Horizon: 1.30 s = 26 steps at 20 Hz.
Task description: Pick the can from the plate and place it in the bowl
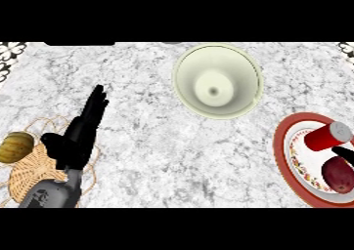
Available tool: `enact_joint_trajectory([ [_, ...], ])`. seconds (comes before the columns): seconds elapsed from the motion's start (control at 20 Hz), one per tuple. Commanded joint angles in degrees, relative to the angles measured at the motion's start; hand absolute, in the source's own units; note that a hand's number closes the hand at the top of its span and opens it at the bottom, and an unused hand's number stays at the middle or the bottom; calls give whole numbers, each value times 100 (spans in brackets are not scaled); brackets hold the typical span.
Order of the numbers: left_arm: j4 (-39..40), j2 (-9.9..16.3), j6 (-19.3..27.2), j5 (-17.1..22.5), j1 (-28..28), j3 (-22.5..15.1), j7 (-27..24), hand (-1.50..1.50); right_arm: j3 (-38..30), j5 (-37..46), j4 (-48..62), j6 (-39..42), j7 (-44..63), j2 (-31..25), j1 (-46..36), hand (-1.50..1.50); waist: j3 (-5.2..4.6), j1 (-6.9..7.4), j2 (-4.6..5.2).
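Observation:
A red can with a silver end lies on its side on the red-rimmed plate at the right edge. The pale green bowl stands at the back, left of the plate. Only a straight black finger of my right hand shows, coming in from the right edge and ending just below the can; the rest of that hand is out of view. My left hand is open at the left, fingers straight and pointing away, far from the can.
A dark red fruit lies on the plate just in front of the can. A wicker mat with a yellow-brown squash lies at the front left, partly under my left forearm. Marble counter lies between bowl and plate.

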Motion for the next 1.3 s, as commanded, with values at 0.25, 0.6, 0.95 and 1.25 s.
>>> enact_joint_trajectory([
  [0.25,-19,-247,-38,-181,-63,-119,106,0,-38,-478,366,1284,1860,-666,-491,-150,8,60,17],
  [0.6,-206,-266,-198,-244,176,138,90,0,142,-278,1036,1878,1970,-352,-797,-150,9,51,9],
  [0.95,111,-427,-419,-477,171,428,-43,0,-698,-573,970,2542,945,101,-73,-150,10,9,5],
  [1.25,5,-456,-637,-521,121,671,105,0,-793,-419,524,2451,807,775,-47,-150,9,14,5],
])
